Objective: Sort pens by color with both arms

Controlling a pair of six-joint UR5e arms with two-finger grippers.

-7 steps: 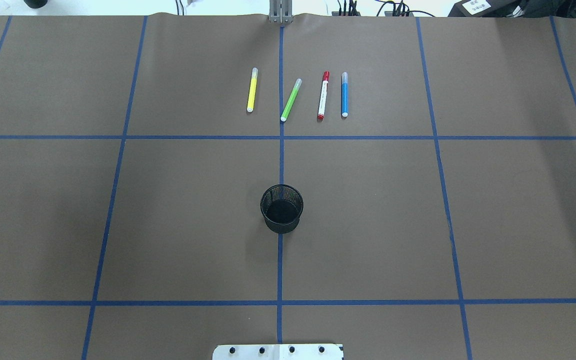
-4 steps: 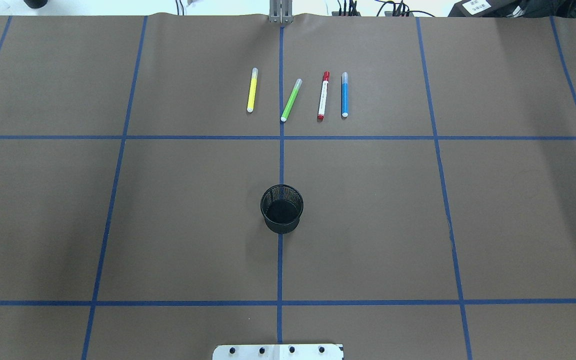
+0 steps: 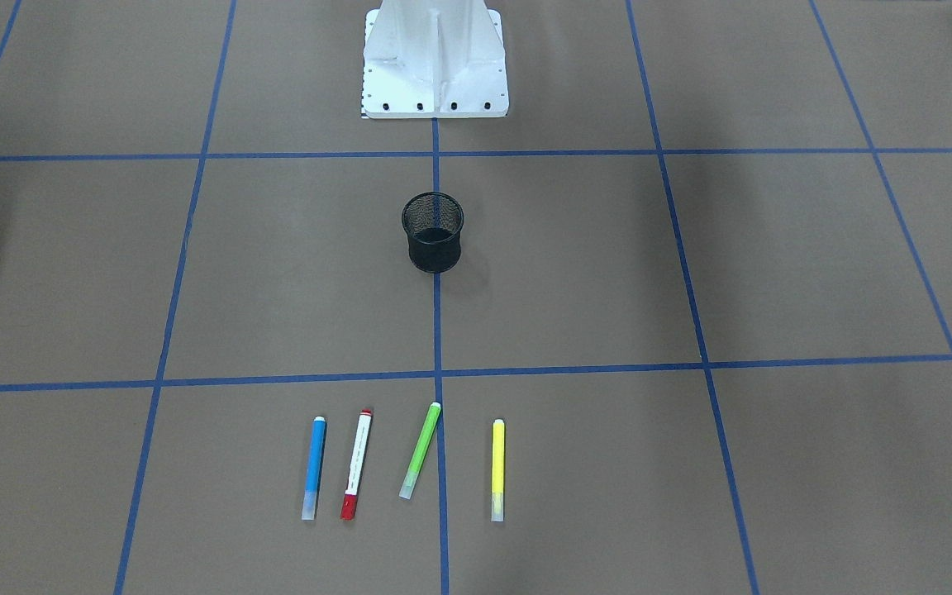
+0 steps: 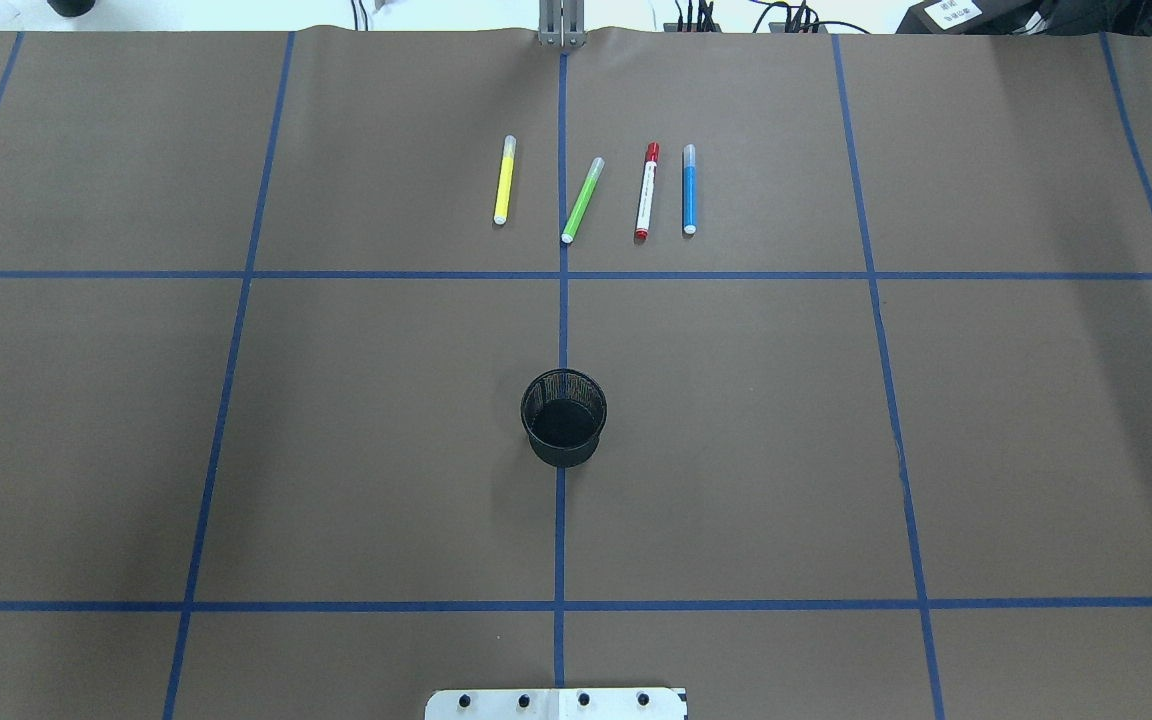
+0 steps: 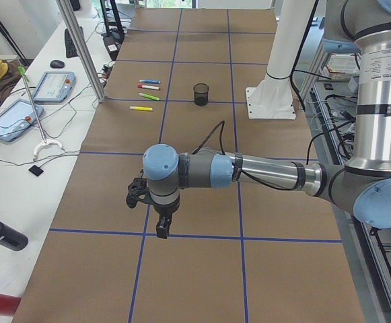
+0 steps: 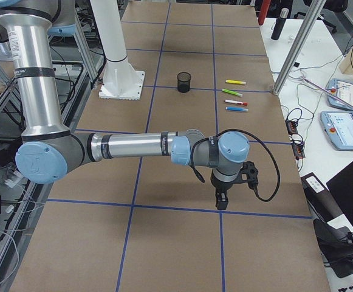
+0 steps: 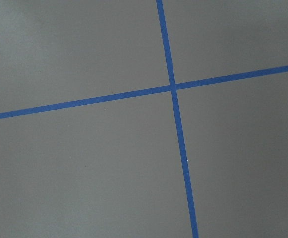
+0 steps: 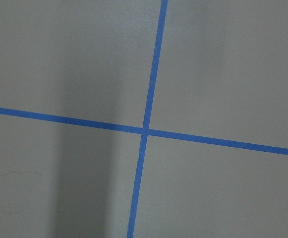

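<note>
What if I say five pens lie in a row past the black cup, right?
No, four pens lie in a row past the black cup: yellow pen, green pen, red-ended pen, blue pen. The overhead view shows it.

Brown paper table cover [image 4: 336, 450]: matt, smooth. Black cup [image 4: 563, 417], centre: wire mesh. Yellow pen [image 4: 504, 180], light green pen [image 4: 582, 200], red-ended white pen [image 4: 646, 192], blue pen [image 4: 689, 190]: smooth plastic. My left arm [image 5: 269, 176], right arm [image 6: 133, 146]: satin silver metal.

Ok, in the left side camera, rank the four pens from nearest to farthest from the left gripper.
1. Yellow pen, at the end of the row nearest the left gripper.
2. Light green pen, next along.
3. White pen with red ends, third.
4. Blue pen, at the far end of the row.
</note>
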